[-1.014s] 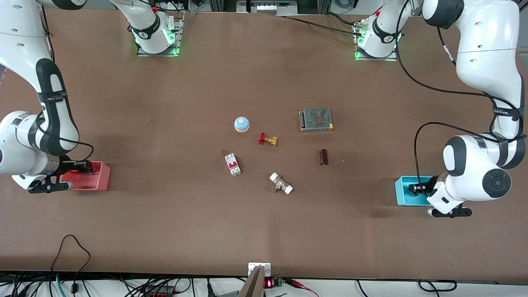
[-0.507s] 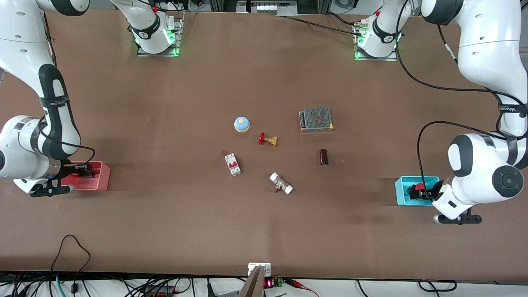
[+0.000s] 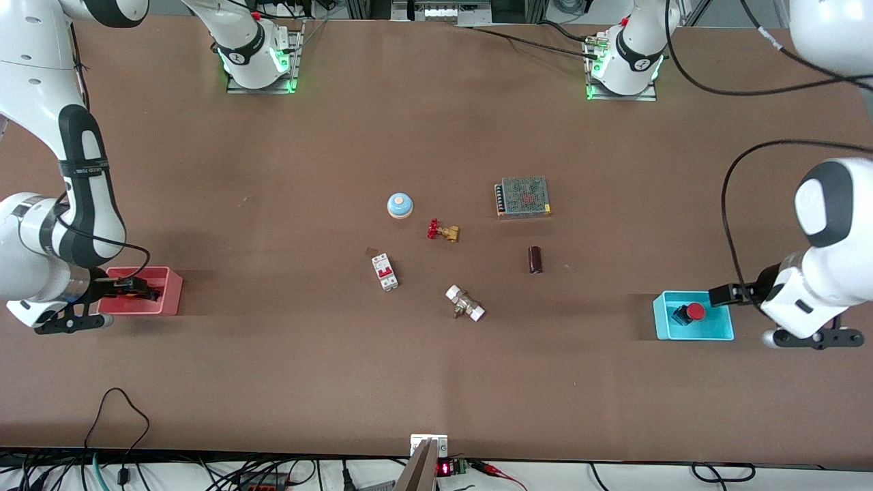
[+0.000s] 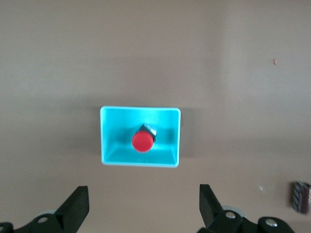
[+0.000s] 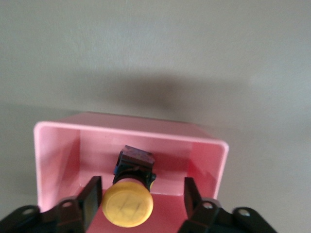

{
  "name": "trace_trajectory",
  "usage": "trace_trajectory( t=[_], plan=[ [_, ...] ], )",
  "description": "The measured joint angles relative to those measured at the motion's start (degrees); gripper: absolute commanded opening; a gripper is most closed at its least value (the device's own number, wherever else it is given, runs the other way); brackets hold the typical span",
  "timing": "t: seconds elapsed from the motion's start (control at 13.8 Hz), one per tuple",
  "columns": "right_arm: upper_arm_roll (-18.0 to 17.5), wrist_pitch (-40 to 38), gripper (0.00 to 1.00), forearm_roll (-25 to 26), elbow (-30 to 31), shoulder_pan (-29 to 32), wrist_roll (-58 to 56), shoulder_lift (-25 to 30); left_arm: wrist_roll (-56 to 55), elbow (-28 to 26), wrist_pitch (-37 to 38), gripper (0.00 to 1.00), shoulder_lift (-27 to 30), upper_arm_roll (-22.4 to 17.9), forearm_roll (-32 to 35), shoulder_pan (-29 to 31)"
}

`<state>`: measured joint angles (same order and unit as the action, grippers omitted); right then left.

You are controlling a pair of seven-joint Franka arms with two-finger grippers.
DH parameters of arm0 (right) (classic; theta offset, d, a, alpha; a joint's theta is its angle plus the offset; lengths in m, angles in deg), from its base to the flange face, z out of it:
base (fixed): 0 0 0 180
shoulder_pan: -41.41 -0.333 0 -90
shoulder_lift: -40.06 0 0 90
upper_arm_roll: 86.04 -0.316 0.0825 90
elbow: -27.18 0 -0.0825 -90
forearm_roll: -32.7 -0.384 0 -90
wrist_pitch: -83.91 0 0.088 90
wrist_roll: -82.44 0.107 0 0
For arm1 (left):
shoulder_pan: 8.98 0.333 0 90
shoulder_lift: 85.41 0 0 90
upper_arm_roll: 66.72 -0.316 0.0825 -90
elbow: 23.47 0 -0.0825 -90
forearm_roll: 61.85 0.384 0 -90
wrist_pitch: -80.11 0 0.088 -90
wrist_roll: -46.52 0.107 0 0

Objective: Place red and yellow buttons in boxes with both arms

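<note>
The red button (image 3: 689,312) lies in the cyan box (image 3: 716,329) toward the left arm's end of the table. It also shows in the left wrist view (image 4: 143,141), in the cyan box (image 4: 109,143). My left gripper (image 3: 730,294) (image 4: 143,211) is open and empty, raised beside that box's outer edge. The yellow button (image 5: 127,206) lies in the pink box (image 5: 58,150) between the fingers of my right gripper (image 5: 142,200), which is open. In the front view my right gripper (image 3: 133,290) is down in the pink box (image 3: 170,293) and hides most of the yellow button.
In the table's middle lie a blue dome on a beige base (image 3: 400,205), a red-handled brass valve (image 3: 442,231), a white circuit breaker (image 3: 385,271), a white-ended fitting (image 3: 465,303), a dark cylinder (image 3: 535,260) and a metal power supply (image 3: 523,196).
My left gripper has risen and drawn back from the cyan box, leaving the red button in it. My right gripper has stayed in the pink box, shifting slightly.
</note>
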<state>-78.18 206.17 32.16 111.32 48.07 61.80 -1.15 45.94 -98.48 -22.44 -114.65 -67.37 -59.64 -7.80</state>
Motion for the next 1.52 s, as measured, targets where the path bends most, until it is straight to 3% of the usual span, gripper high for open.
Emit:
trace_trajectory(
  t=[0.29, 0.51, 0.8, 1.16, 1.3, 1.52],
  plan=[
    [-0.03, -4.68, 1.0, -1.74, -1.91, 0.03, 0.07, 3.78, 0.23, -0.01, 4.34, 1.0, 5.57, 0.61, 0.14, 0.0],
    [-0.82, -13.09, 1.0, -3.89, -2.7, -0.61, 0.9, 10.44, 0.39, 0.02, 7.68, 1.0, 10.21, 0.59, 0.17, 0.32],
    [-1.39, -24.03, 1.0, -4.08, -2.79, -5.4, 11.59, 20.82, 0.76, -0.82, 9.62, 1.0, 16.23, 1.09, 0.17, 0.39],
    [-1.43, -28.2, 1.0, -3.92, 2.33, -10.26, 16.68, 32.35, 0.87, -12.56, 4.62, 1.0, 25.59, 2.27, 0.16, 0.37],
    [-0.99, -30.48, 1.0, -3.81, 3.8, -10.18, 18.42, 34.68, 1.35, -16.61, 2.98, 1.0, 28.06, 2.34, 0.16, 0.37],
    [-0.44, -31.34, 1.0, -3.05, 4.39, -9.8, 18.51, 35.7, 1.67, -18.18, 2.58, 1.0, 29.08, 2.33, -0.09, 0.38]
  ],
)
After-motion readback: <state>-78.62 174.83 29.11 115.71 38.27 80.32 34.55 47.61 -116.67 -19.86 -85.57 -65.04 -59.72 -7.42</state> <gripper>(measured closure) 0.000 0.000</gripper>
